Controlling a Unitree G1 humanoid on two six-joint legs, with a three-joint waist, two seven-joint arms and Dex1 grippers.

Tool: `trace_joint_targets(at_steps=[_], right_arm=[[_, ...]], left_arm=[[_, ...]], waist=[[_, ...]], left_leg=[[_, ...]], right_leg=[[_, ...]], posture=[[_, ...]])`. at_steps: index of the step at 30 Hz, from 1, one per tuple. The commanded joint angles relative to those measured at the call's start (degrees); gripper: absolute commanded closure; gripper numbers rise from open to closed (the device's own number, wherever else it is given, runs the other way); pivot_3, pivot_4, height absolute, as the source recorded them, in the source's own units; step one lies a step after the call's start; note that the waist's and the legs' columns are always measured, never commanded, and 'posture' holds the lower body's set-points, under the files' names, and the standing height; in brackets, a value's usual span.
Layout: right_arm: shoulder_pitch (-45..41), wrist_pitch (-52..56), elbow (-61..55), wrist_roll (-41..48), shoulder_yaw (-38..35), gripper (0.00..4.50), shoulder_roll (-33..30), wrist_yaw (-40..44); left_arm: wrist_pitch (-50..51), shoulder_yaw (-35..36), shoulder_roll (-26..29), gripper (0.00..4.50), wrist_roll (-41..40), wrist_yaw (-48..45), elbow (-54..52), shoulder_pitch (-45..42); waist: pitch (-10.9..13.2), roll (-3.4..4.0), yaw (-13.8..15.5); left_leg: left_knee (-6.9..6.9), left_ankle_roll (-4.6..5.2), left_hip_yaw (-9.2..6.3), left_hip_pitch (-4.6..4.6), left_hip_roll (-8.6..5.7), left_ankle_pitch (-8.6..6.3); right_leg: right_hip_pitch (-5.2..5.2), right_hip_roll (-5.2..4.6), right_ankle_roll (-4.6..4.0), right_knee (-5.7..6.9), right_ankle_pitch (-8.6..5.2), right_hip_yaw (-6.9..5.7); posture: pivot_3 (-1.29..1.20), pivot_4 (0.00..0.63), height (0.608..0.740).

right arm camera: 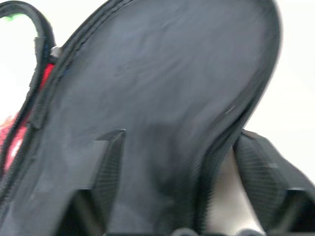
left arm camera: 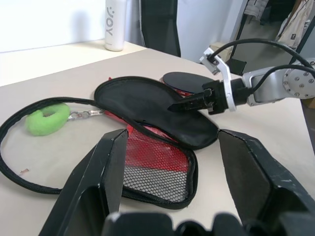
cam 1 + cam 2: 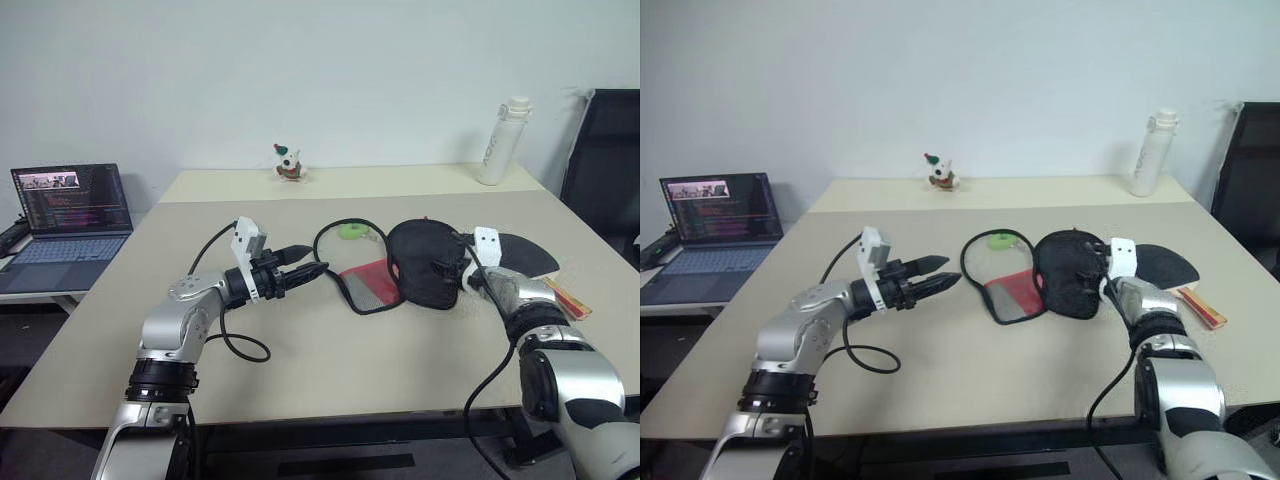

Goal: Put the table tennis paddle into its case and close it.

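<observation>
Right gripper (image 3: 452, 268): black fingers spread apart, one on each side of the case's raised black flap in the right wrist view, not clamped on it; forearm reaches in from the lower right of the left eye view, pointing left toward the case. Left gripper (image 3: 308, 272): fingers parted and holding nothing, level, pointing right at the open case from just left of centre; arm bent in from the lower left, a black cable (image 3: 240, 345) looping beneath it on the tabletop. The case (image 3: 425, 262): centre of the frame, unzipped and lying open; black fabric half humped up on the right, the red half with mesh pocket (image 3: 372, 285) lying flat on the left, zipper edge (image 3: 335, 232) curling out in a loop toward the upper left, green tag (image 3: 351, 231) within that loop. The table tennis paddle (image 3: 525, 254): right of the case, outside it, flat on the table, black face up, partly hidden behind the right gripper's wrist; light handle with red stripe (image 3: 568, 296) angling to the lower right. Table (image 3: 330, 370): beige. White bottle (image 3: 503, 141): upright, upper right, far edge. Small figurine (image 3: 289, 163): far edge, centre. Open laptop (image 3: 70, 215): left, on a separate lower surface. Dark chair (image 3: 605, 160): right edge.
</observation>
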Motion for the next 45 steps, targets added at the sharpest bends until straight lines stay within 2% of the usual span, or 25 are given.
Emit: trace_joint_targets(at_steps=[1,5,9,15,24,31,35,39,43,45], right_arm=[[0.2,0.7,-8.3,0.6,0.5,0.04,-3.7,6.8],[7.0,4.6,-22.9,4.1,1.5,0.04,-8.4,20.0],[11.6,7.4,-27.7,3.6,0.9,0.04,-13.5,21.4],[14.5,4.3,-21.3,-0.2,-0.3,0.04,-20.1,17.0],[12.2,-1.6,-5.1,-3.2,0.5,0.04,-24.2,16.8],[6.7,-3.3,7.3,-5.7,-0.3,0.04,-24.6,7.5],[6.2,-4.4,10.0,-7.0,0.8,0.04,-23.7,6.0],[6.4,-3.6,11.4,-6.4,-0.2,0.04,-23.0,5.9],[6.8,-2.1,11.6,-6.2,-0.1,0.04,-22.3,10.3],[6.9,-2.2,11.3,-6.1,-0.3,0.4,-22.2,10.9]], left_arm=[[-0.4,0.4,0.1,1.36,-0.5,0.1,-2.7,-0.3],[0.7,-0.7,0.5,1.36,-0.9,-1.2,-4.8,0.0],[1.8,-2.1,0.7,1.36,-1.5,-3.2,-6.3,-1.1],[-1.1,-6.4,-0.9,1.36,1.1,-5.8,-5.9,-6.0],[-6.4,-10.5,-4.2,1.36,4.6,-8.3,-0.1,-11.0],[-8.0,-10.5,-4.7,1.36,5.6,-9.3,1.4,-11.3],[-8.3,-10.2,-4.3,1.36,5.9,-9.5,1.7,-11.1],[-8.5,-10.0,-4.0,1.36,6.2,-9.4,1.7,-10.8],[-8.5,-9.8,-3.5,1.36,6.3,-9.4,1.2,-10.0],[-8.6,-9.7,-3.4,1.36,6.4,-9.3,1.3,-9.9]], waist=[[0.0,0.0,0.0],[0.0,-0.01,0.0],[0.0,-0.02,0.3],[0.0,-0.09,0.7],[0.1,-0.13,0.5],[0.1,-0.16,0.2],[0.1,-0.18,0.2],[0.1,-0.18,0.2],[0.1,-0.18,0.0],[0.1,-0.18,-0.1]], left_leg=[[0.0,0.0,0.01,0.0,0.0,0.0],[-0.01,0.0,-0.02,-0.01,0.03,-0.01],[0.03,0.0,0.01,-0.01,0.0,-0.01],[0.09,0.0,0.08,0.0,0.0,0.0],[0.07,0.01,0.29,0.04,0.0,-0.01],[0.08,0.01,0.37,0.06,0.0,0.0],[0.08,0.01,0.37,0.05,-0.01,0.0],[0.08,0.01,0.38,0.05,-0.01,0.0],[0.08,0.01,0.38,0.07,-0.01,0.0],[0.08,0.01,0.38,0.07,0.0,0.0]], right_leg=[[0.0,0.0,0.0,-0.01,0.0,0.0],[-0.01,0.02,0.02,-0.02,-0.01,-0.04],[0.0,0.01,0.05,-0.02,0.01,-0.01],[0.01,0.01,0.17,-0.04,-0.01,0.06],[0.02,0.02,0.17,-0.12,0.04,0.26],[0.02,0.02,0.22,-0.12,0.07,0.38],[0.02,0.02,0.21,-0.14,0.08,0.39],[0.02,0.02,0.21,-0.15,0.09,0.4],[0.02,0.02,0.24,-0.13,0.08,0.4],[0.02,0.03,0.24,-0.12,0.08,0.4]], posture=[[0.0,0.15,0.74],[0.0,0.15,0.74],[0.0,0.15,0.74],[0.0,0.15,0.74],[0.0,0.15,0.74],[0.0,0.15,0.74],[0.0,0.15,0.74],[0.0,0.15,0.74],[0.0,0.15,0.74],[0.0,0.15,0.74]])
